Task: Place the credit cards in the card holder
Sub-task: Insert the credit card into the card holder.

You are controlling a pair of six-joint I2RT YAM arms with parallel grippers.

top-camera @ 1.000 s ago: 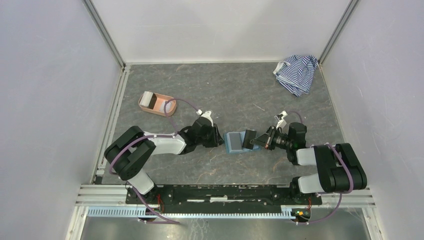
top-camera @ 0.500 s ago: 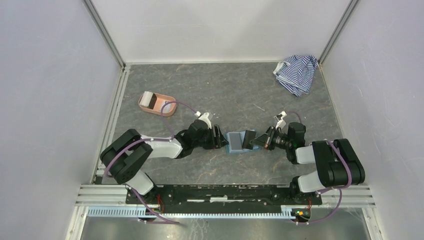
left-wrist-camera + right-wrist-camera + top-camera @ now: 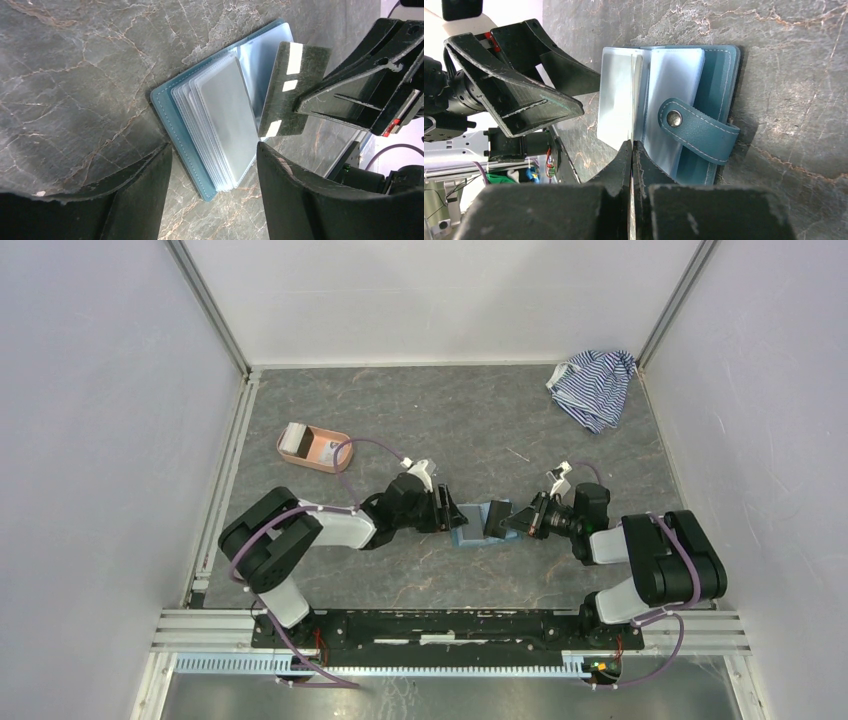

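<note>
The card holder (image 3: 470, 527), a teal wallet, lies open on the table with its clear sleeves (image 3: 222, 120) fanned up. Its snap tab (image 3: 696, 127) lies over the right-hand cover (image 3: 721, 70). My left gripper (image 3: 447, 512) is open at the wallet's left side. Its fingertips (image 3: 215, 147) straddle the near corner of the sleeves without pinching them. My right gripper (image 3: 515, 520) is shut on a dark credit card (image 3: 292, 90). The card is held slanting above the sleeves, over the middle of the wallet. My right jaws (image 3: 632, 145) press flat on it.
A salmon-pink oval tray (image 3: 327, 449) sits at the left rear with a whitish flat thing (image 3: 293, 440) in its left end. A blue-and-white striped cloth (image 3: 593, 385) lies in the far right corner. White walls close in the table on three sides.
My left gripper has opened and slid right, up against the wallet. My right gripper has stayed in about the same place with the dark card, over the sleeves.
</note>
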